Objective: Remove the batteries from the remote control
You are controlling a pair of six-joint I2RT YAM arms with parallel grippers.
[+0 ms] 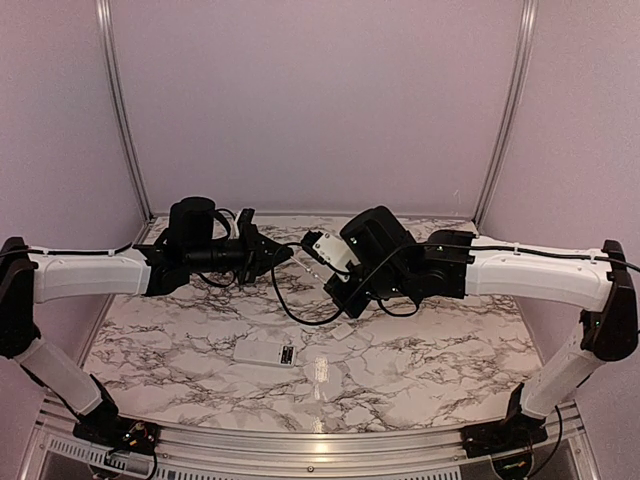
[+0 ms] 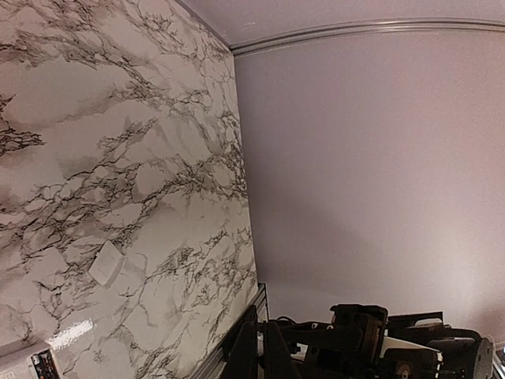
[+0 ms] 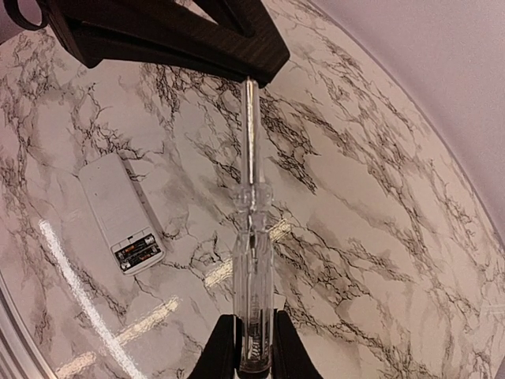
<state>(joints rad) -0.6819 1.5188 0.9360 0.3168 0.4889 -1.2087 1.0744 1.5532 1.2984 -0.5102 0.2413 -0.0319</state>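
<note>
The white remote control (image 3: 109, 197) lies flat on the marble table, open side up. Two dark batteries (image 3: 136, 253) sit in its recess. It also shows in the top view (image 1: 262, 351) and at the lower left corner of the left wrist view (image 2: 24, 367). My right gripper (image 3: 254, 351) is shut on the clear handle of a screwdriver (image 3: 252, 260), held well above the table. The metal shaft runs to my left gripper (image 3: 256, 69), whose fingers (image 2: 251, 351) stand almost together around its tip. Both grippers (image 1: 285, 251) meet mid-air, behind and above the remote.
A small white squarish cover piece (image 1: 342, 331) lies on the table right of the remote; it also shows in the left wrist view (image 2: 106, 263). Black cables (image 1: 290, 305) hang under the grippers. Purple walls with metal rails (image 1: 118, 110) close in the back and sides.
</note>
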